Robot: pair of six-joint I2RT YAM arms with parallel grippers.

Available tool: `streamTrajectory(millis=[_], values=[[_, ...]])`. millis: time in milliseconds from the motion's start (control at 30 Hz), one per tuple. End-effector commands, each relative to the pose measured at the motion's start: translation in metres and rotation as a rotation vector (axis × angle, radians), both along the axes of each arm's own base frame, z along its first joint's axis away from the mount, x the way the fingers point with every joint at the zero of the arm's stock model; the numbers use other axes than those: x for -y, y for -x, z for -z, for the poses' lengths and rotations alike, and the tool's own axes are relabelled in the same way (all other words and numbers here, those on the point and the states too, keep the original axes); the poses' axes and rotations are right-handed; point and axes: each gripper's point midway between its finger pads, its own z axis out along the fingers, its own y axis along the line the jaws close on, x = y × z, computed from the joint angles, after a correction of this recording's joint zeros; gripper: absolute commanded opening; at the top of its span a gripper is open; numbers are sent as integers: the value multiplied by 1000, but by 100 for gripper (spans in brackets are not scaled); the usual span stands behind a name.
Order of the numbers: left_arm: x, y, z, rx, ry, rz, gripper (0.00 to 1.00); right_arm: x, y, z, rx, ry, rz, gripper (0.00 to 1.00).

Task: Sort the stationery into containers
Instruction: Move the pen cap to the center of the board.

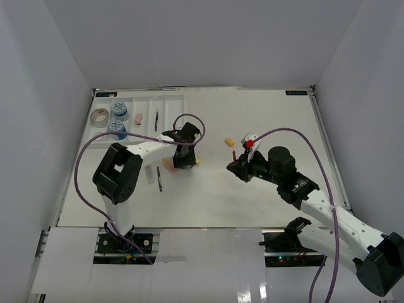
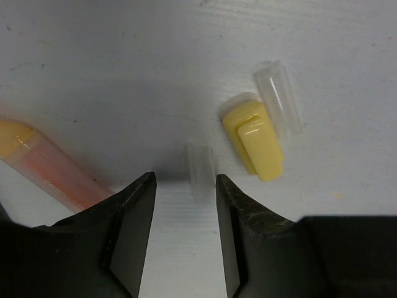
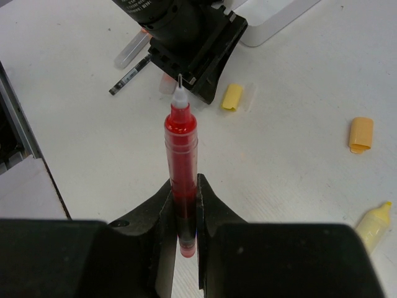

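While the left gripper (image 2: 186, 186) stands about half open on the table left of centre, its jaws straddle a small clear plastic cap (image 2: 201, 169) without clamping it; a yellow clip cap (image 2: 254, 139) lies just beside. The right gripper (image 3: 184, 186), right of centre, is clamped tight on a red-ink clear-barrelled pen (image 3: 180, 133). The white compartmented plastic tray (image 1: 172, 107) sits far left.

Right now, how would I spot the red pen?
Above the white table, find the right arm's claw. The red pen is pinched in it, bare tip outward. Its see-through red barrel sets it apart from the stubby yellow cap and orange cap nearby.
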Motion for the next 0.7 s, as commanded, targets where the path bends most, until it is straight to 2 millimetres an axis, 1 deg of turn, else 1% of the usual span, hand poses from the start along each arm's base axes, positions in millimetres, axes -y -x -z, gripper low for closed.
streamTrajectory(millis=[0,67,200,333,400,533,633,667], values=[[3,-8,-9,23,-25,-11,52,3,-4,-7,47,-9,13,8],[4,-7,-1,5,-37,-4,51,3,-4,-7,48,-9,10,8],[6,-5,7,-14,-52,17,45,3,-4,-5,41,-7,12,8],[10,3,9,-27,-63,76,36,3,-4,-4,40,-4,12,8],[13,8,9,-34,-57,114,34,3,-4,-3,36,-2,9,8],[17,21,5,-16,-92,255,32,2,-4,-2,31,0,8,8],[18,28,0,0,-102,317,29,1,-3,-1,25,-1,1,8],[17,32,2,-7,-105,329,26,1,-3,0,23,-1,1,8]])
